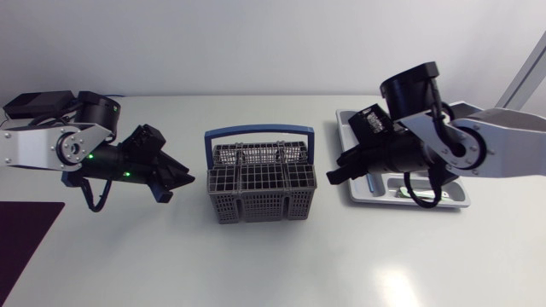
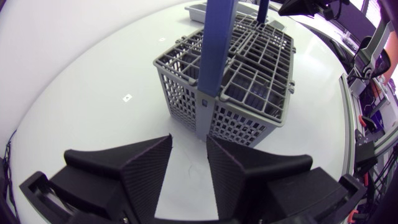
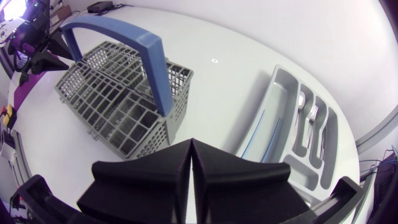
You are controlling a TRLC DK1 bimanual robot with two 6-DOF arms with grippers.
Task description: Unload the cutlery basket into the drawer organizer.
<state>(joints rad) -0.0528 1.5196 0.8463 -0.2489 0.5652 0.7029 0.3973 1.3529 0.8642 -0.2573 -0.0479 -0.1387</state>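
Closest to the left wrist camera were the left gripper's [image 2: 188, 147] two broad black fingers [image 2: 146, 163]. They stood parted with only bare table between them, so it was released and gripping nothing. Just ahead of them sat the grey cutlery basket [image 2: 245, 84], upright on the white table [image 1: 273, 264], with its blue handle [image 2: 217, 43] raised over the middle. From above, the basket [image 1: 263, 192] sat about the centre of the table, with the left gripper [image 1: 179, 181] just beside its left wall, tilted down towards it and not touching.

The right gripper [image 3: 191, 149] was clenched, its fingers pressed flat together with nothing between them. From overhead, the right gripper [image 1: 334, 175] hung between the basket and the drawer organizer [image 1: 358, 194], at the organizer's left edge, with the tip turned towards the basket. The right arm reached across above the tray.

The organizer [image 3: 280, 102] was a shallow grey tray with long compartments, and it lay to the right of the basket, a little apart from it. A fork and some other silver cutlery [image 3: 309, 118] lay in its narrower compartments, and a thin blue piece [image 3: 254, 134] lay in the long one nearest the basket. I couldn't tell whether the basket [image 3: 118, 106] held anything.

A dark purple mat [image 1: 26, 230] lay at the table's left edge.
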